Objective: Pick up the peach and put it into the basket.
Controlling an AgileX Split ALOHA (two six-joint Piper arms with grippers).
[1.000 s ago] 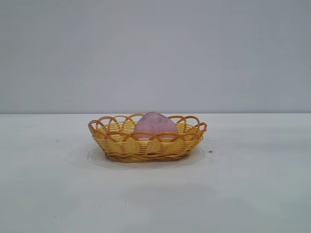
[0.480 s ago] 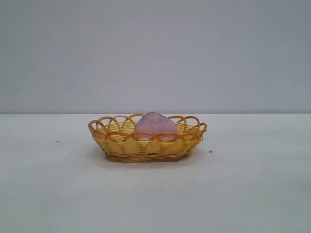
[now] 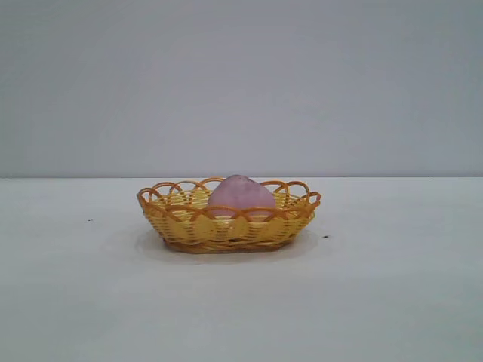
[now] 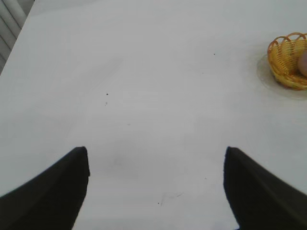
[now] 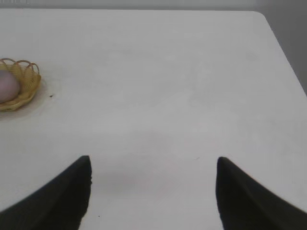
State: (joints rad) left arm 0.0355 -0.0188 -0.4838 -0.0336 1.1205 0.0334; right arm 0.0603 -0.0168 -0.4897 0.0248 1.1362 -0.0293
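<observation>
The pink-mauve peach (image 3: 240,193) lies inside the yellow-orange woven basket (image 3: 226,226) in the middle of the white table. Neither arm shows in the exterior view. My left gripper (image 4: 156,153) is open and empty over bare table, far from the basket (image 4: 284,62), whose edge shows with a sliver of the peach (image 4: 303,64). My right gripper (image 5: 152,160) is open and empty over bare table, also far from the basket (image 5: 26,84) and the peach (image 5: 7,86) in it.
The white table (image 3: 392,302) runs to a plain grey wall behind. Its edge and rounded corner (image 5: 261,14) show in the right wrist view. A few small dark specks (image 3: 325,236) lie on the table near the basket.
</observation>
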